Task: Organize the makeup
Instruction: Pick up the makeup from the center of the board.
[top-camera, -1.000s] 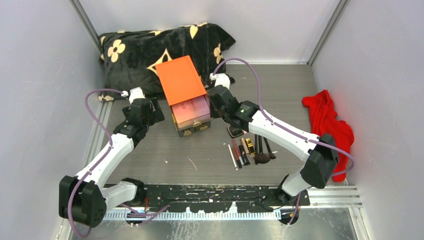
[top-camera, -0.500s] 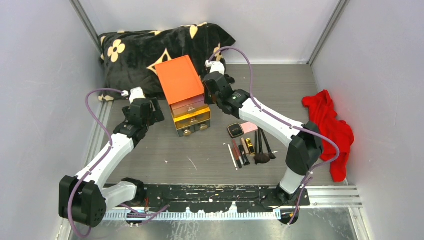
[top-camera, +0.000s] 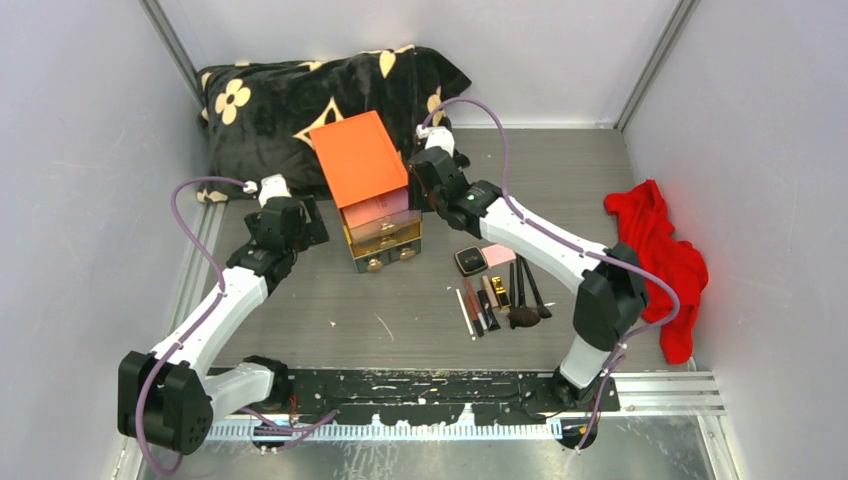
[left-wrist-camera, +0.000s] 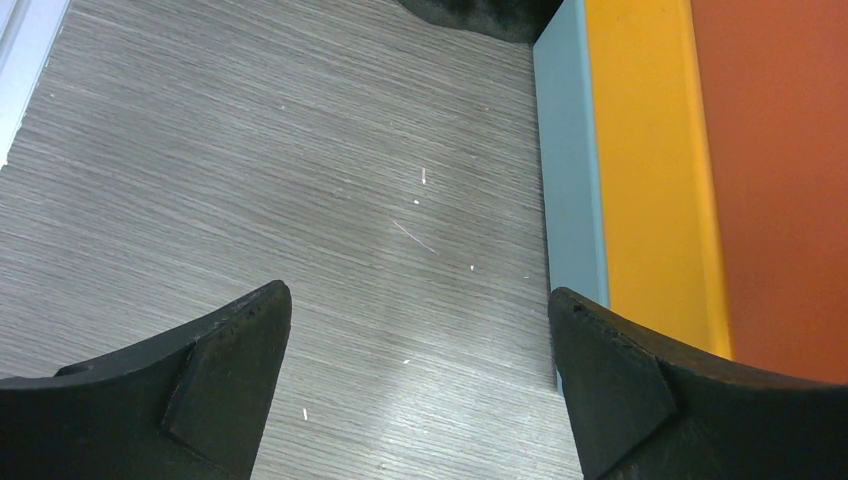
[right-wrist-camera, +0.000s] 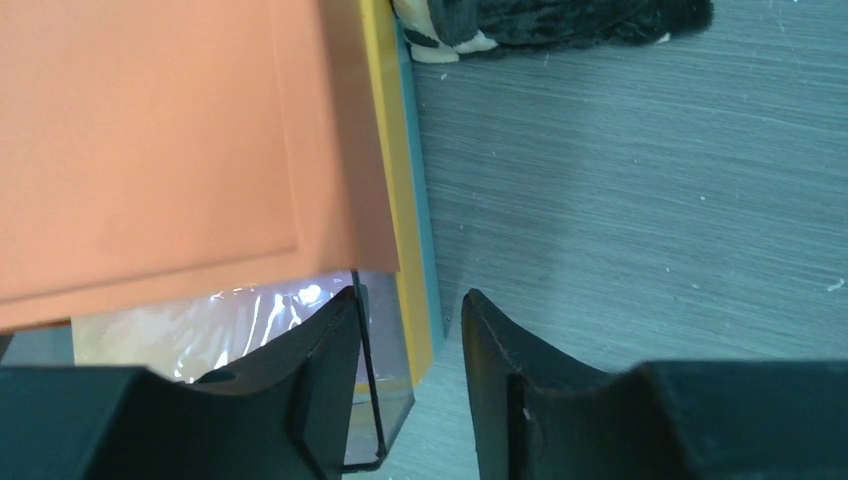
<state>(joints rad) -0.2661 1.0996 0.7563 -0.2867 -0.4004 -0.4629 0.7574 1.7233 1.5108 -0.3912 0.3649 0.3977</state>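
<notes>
Orange-topped box (top-camera: 360, 160), top clear drawer (top-camera: 400, 215) partly out, pink contents (top-camera: 368, 210) unclear, left hand (left-wrist-camera: 418, 295) spread, right hand (right-wrist-camera: 408, 296) parted

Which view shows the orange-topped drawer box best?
Top external: the whole orange-topped box shows, with its top drawer partly out above the lower drawers. Left wrist catches only a strip of its side and top. Right wrist shows one corner of the top and the clear drawer's corner beneath it.

Matt orange box (top-camera: 358, 157), fluffy brushes (top-camera: 523, 316), woodgrain table (top-camera: 400, 310)
</notes>
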